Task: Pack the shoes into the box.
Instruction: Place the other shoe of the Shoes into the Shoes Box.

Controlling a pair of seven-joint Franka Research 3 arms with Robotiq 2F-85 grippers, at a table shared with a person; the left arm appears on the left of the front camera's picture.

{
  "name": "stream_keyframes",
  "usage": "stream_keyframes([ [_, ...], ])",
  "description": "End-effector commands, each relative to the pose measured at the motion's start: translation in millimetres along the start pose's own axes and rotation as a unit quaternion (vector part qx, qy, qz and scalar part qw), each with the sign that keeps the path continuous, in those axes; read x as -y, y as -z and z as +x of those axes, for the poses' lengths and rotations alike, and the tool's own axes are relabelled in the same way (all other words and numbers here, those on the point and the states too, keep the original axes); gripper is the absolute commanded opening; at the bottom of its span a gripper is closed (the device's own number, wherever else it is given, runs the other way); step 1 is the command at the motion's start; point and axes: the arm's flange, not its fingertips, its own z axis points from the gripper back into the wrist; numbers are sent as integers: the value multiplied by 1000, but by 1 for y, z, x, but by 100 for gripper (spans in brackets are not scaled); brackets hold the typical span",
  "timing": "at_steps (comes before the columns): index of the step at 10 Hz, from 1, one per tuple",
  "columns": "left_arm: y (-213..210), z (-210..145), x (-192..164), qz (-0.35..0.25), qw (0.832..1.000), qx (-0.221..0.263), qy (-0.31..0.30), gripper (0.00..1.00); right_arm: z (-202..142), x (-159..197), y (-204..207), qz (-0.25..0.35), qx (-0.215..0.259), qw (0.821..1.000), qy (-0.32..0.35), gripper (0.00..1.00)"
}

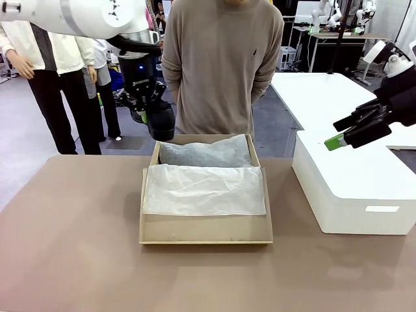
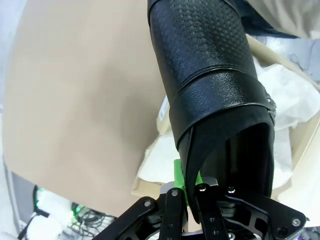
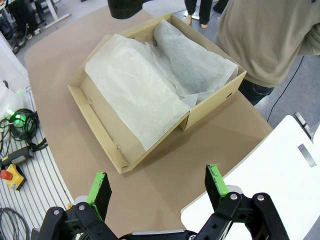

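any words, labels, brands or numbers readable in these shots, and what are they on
No text reads clearly anywhere.
Dark emblem on the sweater: too small to read.
Pale label on the white block: too small, looks blank.
Whitish label by the box edge: blurred.
Shoe: no brand visible.

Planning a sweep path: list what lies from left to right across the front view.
Left pincer shut on a black shoe → brown box → white block.
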Motion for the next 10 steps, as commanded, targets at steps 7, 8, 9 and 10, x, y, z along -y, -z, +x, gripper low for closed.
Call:
stream_keyframes([
  [7,5,1,6,2,1000,0,2,0,1,1,1,6,9,1000,-4,100],
  [8,4,-13,23,17,997,28,-74,0,1,1,1,6,9,1000,-4,100],
  [9,2,-25,38,23,992,40,-119,0,1,1,1,6,9,1000,-4,100],
  [10,-1,-37,52,29,987,42,-153,0,1,1,1,6,9,1000,-4,100],
])
